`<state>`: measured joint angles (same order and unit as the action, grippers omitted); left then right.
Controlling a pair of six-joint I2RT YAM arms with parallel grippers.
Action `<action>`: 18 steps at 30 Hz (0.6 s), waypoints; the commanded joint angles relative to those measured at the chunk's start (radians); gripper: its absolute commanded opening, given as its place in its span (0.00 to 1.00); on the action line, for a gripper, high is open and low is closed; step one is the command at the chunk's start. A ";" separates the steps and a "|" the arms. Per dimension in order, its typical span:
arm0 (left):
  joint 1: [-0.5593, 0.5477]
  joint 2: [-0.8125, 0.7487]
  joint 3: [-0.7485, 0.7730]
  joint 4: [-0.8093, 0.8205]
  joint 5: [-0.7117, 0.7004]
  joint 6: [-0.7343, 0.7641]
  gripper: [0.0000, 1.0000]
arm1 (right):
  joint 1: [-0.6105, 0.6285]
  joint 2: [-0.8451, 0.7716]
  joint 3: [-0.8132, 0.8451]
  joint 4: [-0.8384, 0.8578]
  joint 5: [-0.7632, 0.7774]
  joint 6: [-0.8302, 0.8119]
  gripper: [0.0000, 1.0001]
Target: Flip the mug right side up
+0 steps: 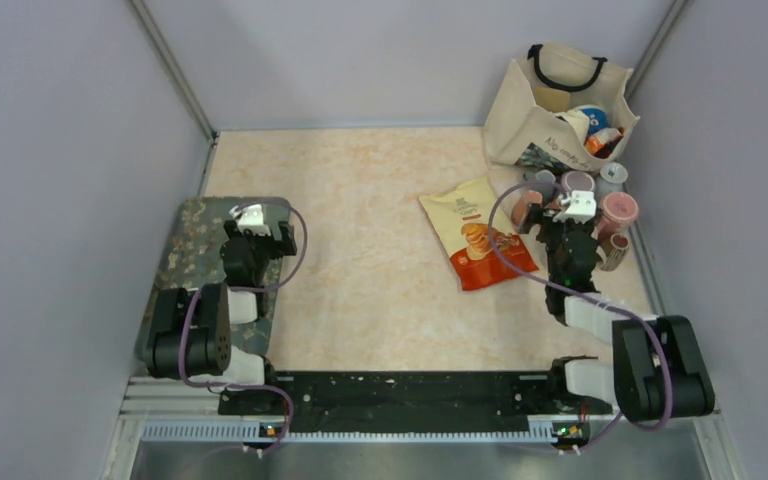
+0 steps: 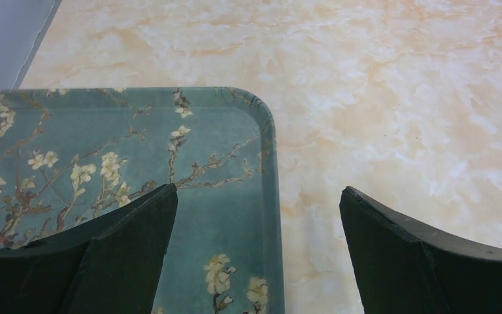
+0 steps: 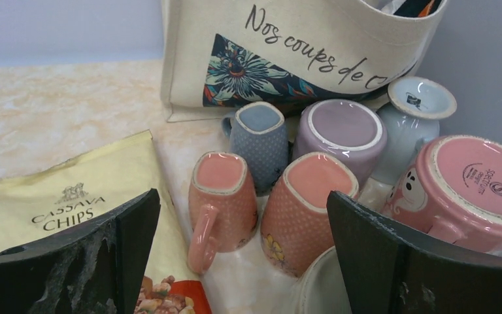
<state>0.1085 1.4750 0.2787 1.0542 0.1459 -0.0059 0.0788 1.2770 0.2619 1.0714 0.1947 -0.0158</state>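
**A:** Status on the mug?

**B:** Right gripper (image 3: pixel 242 196): jaws wide apart, nothing in them. Left gripper (image 2: pixel 258 191): also spread and empty, over the corner of the floral tray (image 2: pixel 104 131). Not involved.

**A:** Where's the target?

**B:** Mug cluster at 2 o'clock on the table (image 1: pixel 360 200), in front of the tote bag (image 3: pixel 287 59). All of them are base-up. I take the salmon mug (image 3: pixel 223 196) as mine. It's dead ahead at 12 and nearest, handle (image 3: pixel 199 239) swung to 7. Second salmon mug (image 3: pixel 304 209) just beside it at 3, blue-grey mug (image 3: pixel 258 140) behind at 1.

**A:** Handling?

**B:** Looks like glazed ceramic: rigid, some weight, slick, will chip if knocked. Squarish body with rounded corners, dimpled skin, smooth flat base. The flat sides should give my pads decent purchase.

**A:** Grip point?

**B:** Across the body at mid-height, on two opposite faces clear of the handle. The neighbour at 3 sits tight; I can't tell if a finger fits between them. Chips bag (image 3: pixel 59 209) at 9 is soft foil, harmless.

**A:** Risk?

**B:** Clinking the neighbours during the flip. I'd lift clear first, then rotate.
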 commanded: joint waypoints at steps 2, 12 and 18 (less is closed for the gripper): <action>-0.003 -0.174 0.065 -0.190 0.163 0.055 0.99 | -0.017 -0.183 0.162 -0.485 0.005 0.079 0.97; -0.003 -0.285 0.447 -0.964 0.191 0.184 0.94 | 0.010 -0.165 0.539 -1.059 0.005 0.260 0.59; -0.003 -0.325 0.550 -1.139 0.132 0.107 0.91 | 0.160 -0.004 0.611 -1.203 0.329 0.428 0.58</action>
<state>0.1081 1.1938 0.7605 0.1154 0.3058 0.1371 0.1745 1.1843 0.8528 0.0376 0.3408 0.2550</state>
